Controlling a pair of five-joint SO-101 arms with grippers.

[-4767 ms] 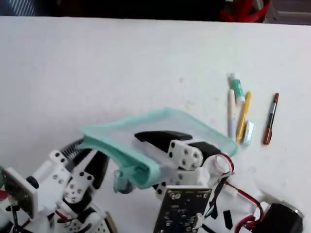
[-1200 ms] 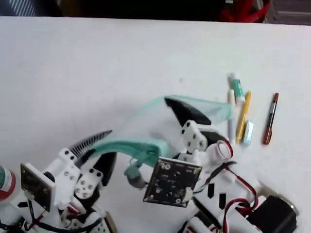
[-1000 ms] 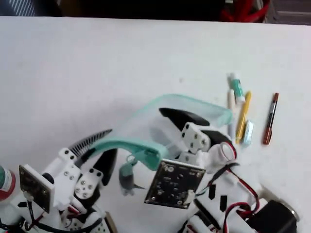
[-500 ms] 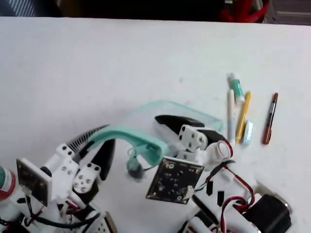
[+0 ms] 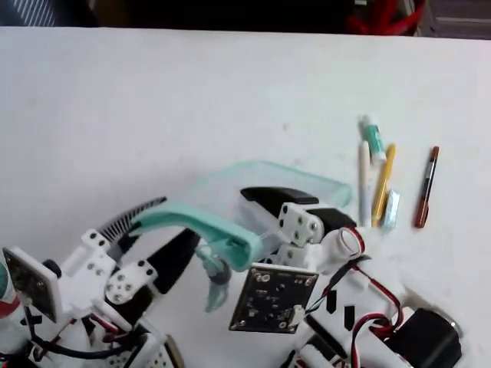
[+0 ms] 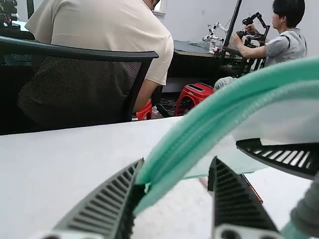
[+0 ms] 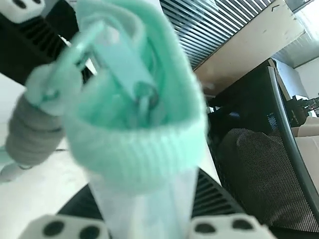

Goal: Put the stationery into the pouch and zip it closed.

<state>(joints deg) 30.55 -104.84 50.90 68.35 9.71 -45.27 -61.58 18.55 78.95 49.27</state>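
"Where is the pouch (image 5: pixel 270 178)?"

"It is near the front of the white table (image 5: pixel 153 100), with both arms at it. Its thick green edge is lifted up. A zip pull (image 5: pixel 216 282) hangs down from that edge."

"Is the right gripper (image 7: pixel 147 209) holding it?"

"Yes. Its two fingers are squeezed on the see-through side of the pouch."

"And the left gripper (image 6: pixel 177 167)?"

"Its fingers are apart. The green edge runs between them and leans on one finger. The other finger does not touch it."

"Where are the pens?"

"They lie on the table, just beside the pouch. There is a white pen (image 5: pixel 364 180) and a yellow pen (image 5: pixel 383 184) side by side. A green tube (image 5: pixel 374 136) is at their far end. A small pale blue thing (image 5: pixel 390 208) is by the yellow pen. A brown pen (image 5: pixel 426 188) lies a bit apart. All are outside the pouch."
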